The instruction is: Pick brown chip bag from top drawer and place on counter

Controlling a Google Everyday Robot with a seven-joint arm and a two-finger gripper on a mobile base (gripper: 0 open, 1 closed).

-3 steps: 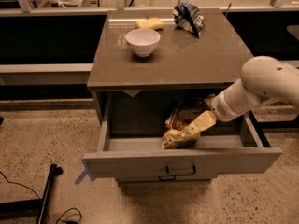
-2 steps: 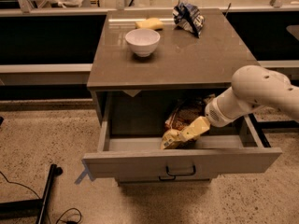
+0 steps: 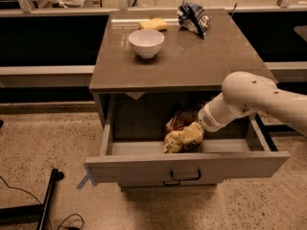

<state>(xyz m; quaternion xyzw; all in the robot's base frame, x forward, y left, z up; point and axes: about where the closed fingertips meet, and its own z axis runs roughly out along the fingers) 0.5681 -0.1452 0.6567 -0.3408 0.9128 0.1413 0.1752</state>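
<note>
The top drawer (image 3: 144, 169) is pulled open below the counter (image 3: 201, 56). The brown chip bag (image 3: 180, 133) lies crumpled inside it, near the middle, with its tan-yellow end toward the drawer front. My white arm comes in from the right and dips into the drawer. My gripper (image 3: 197, 128) is at the bag's right side, against its upper edge. The gripper's tan fingers hide part of the bag.
On the counter stand a white bowl (image 3: 146, 42), a yellow sponge (image 3: 153, 24) and a small blue-and-white foil bag (image 3: 193, 17). The drawer has a dark pull handle (image 3: 184, 178). A dark stand leg and cables (image 3: 48, 205) lie on the speckled floor at the left.
My arm has moved left and a little lower into the drawer, so the gripper is closer against the bag. The bag has shifted slightly to the left.
</note>
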